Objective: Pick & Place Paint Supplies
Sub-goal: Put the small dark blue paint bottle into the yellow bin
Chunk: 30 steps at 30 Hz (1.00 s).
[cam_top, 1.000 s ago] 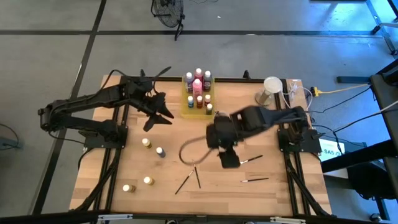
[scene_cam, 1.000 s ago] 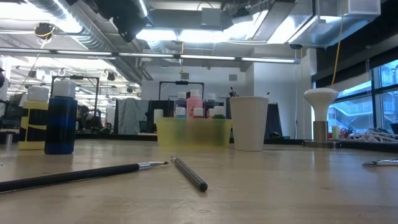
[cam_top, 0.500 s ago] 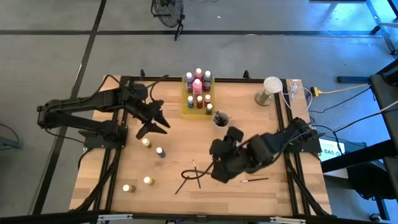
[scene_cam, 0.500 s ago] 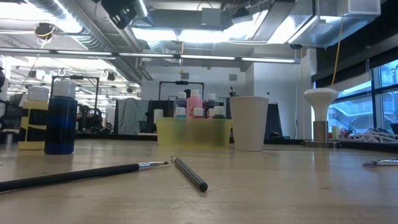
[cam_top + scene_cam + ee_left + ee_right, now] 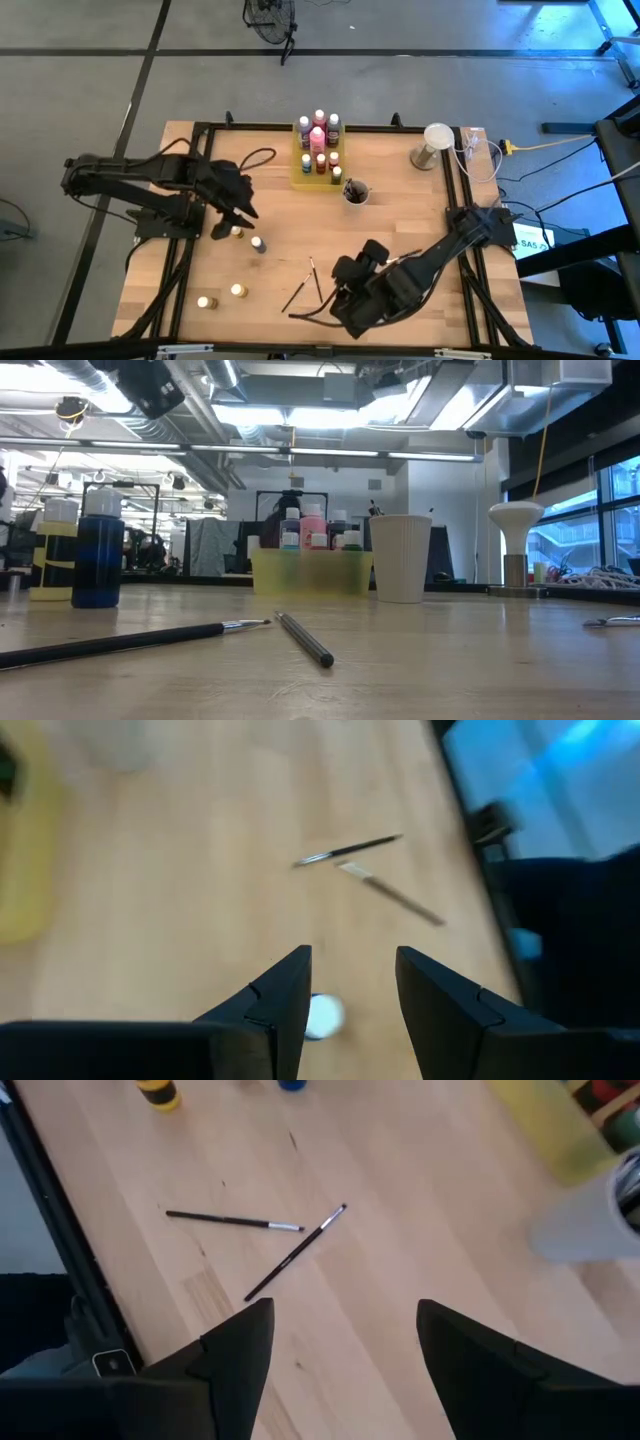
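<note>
In the left wrist view, a white-capped bottle point(image 5: 322, 1016) shows only as a blurred pale disc, partly hidden behind one dark finger point(image 5: 283, 1005). The yellow tray point(image 5: 22, 860) is a smeared patch cut off by the picture's edge. In the right wrist view, the grey cup point(image 5: 598, 1215) is blurred and cut off. From above, the brushes point(image 5: 309, 283) are thin, but their tips still show.

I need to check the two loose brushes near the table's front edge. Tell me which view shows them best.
The right wrist view: both brushes lie whole and unobstructed on the wood, tips nearly meeting. The high view shows the pair small, beside the right end effector. The low view shows them edge-on. The left wrist view shows them blurred.
</note>
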Tool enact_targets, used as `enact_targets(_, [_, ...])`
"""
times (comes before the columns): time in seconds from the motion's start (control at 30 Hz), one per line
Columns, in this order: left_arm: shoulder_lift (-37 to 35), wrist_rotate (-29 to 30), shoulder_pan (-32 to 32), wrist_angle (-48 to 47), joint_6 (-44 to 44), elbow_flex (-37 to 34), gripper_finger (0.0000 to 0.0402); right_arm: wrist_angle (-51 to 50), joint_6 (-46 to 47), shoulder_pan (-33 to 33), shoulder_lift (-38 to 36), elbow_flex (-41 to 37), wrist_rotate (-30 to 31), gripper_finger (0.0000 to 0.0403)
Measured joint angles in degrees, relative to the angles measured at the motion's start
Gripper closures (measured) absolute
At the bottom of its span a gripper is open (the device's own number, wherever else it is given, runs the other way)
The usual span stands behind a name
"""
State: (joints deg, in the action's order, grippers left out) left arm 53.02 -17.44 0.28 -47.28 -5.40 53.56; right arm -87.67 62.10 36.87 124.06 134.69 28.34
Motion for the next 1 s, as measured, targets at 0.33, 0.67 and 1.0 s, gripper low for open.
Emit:
enact_targets(0.33, [0.3,12.3,-10.7,1.3,-0.8,0.0,0.0258,1.7,3.0,0.3,4.1,0.0,0.6,0.0153])
enact_targets(0.67, [0.7,16.4,-16.5,1.1,-1.9,0.0,0.0243,9.5,3.0,0.4,4.4,0.0,0.7,0.0153])
enact_targets(1.0, [0.7,16.5,-20.6,5.0,-1.6,-0.1,0.0232,15.2,-3.4,0.4,4.4,0.0,1.5,0.0153])
